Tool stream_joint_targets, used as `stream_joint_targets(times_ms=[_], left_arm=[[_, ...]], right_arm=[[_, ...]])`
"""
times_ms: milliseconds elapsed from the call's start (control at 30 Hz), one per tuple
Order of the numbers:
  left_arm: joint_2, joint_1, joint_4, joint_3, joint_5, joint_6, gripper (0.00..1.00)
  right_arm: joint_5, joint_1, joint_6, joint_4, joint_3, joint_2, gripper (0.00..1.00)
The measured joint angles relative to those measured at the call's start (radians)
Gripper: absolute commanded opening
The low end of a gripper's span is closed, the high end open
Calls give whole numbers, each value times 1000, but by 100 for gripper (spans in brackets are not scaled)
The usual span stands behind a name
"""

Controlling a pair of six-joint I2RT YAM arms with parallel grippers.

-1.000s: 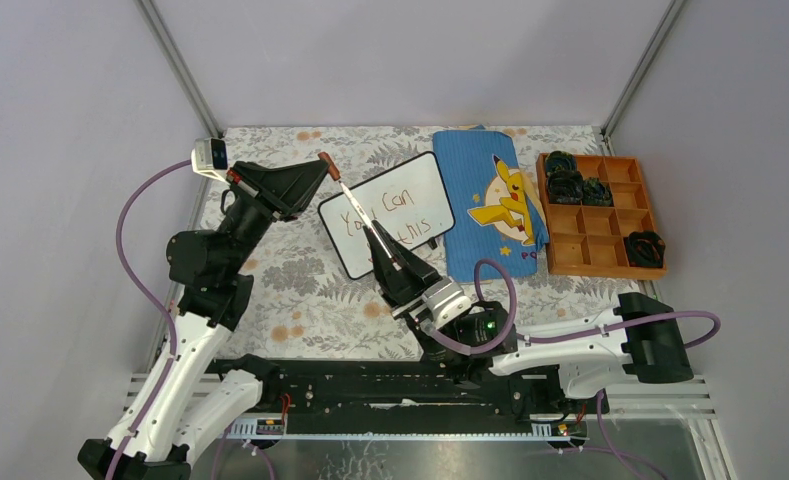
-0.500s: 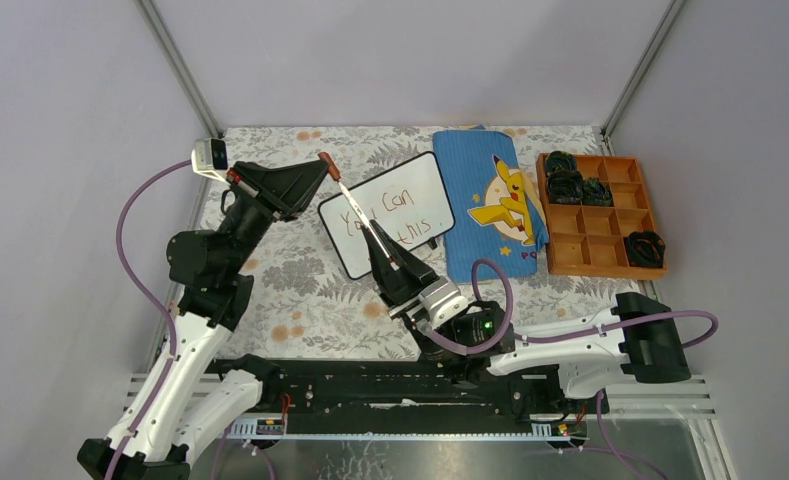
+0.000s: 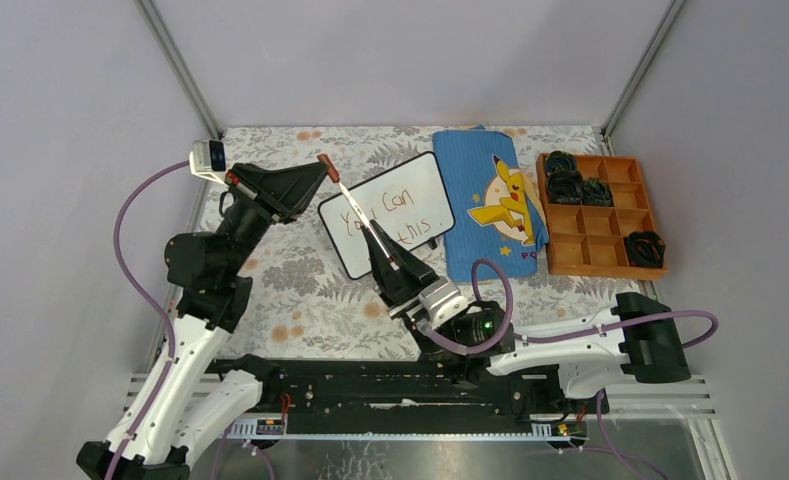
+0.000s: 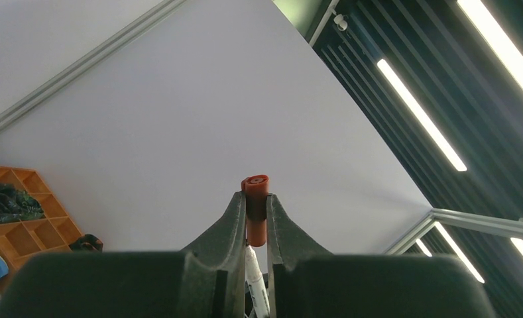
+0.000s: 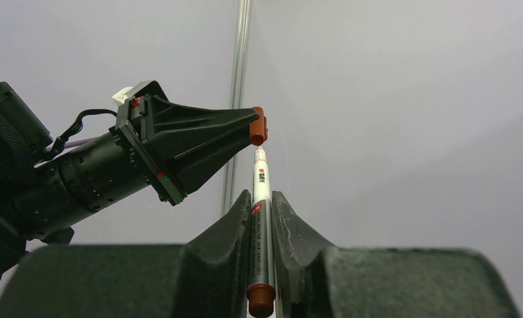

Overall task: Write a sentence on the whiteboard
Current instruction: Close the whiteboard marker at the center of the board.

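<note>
Flower-print table (image 3: pixel 290 290): whiteboard (image 3: pixel 415 180) lies askew at ctr. The sentence (image 3: pixel 395 203) is on it in red-brown, "You Can" and "this" readable, rest behind an arm. Blue cloth (image 3: pixel 475 180) sits just beside the board, orange tray (image 3: pixel 590 245) further R. R gripper (image 3: pixel 372 232) fingers pinch a marker (image 5: pixel 260 199) over the board, tip up. L gripper (image 4: pixel 252 212) fingers pinch the red-brown cap (image 4: pixel 255 205), just off that tip.
</note>
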Motion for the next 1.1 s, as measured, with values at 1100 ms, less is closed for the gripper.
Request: stream_joint_targets(times_ms=[1100], left_arm=[[-20,-1,-16,-10,0,28,0]], right_arm=[[0,0,-1,-1,0,0,0]])
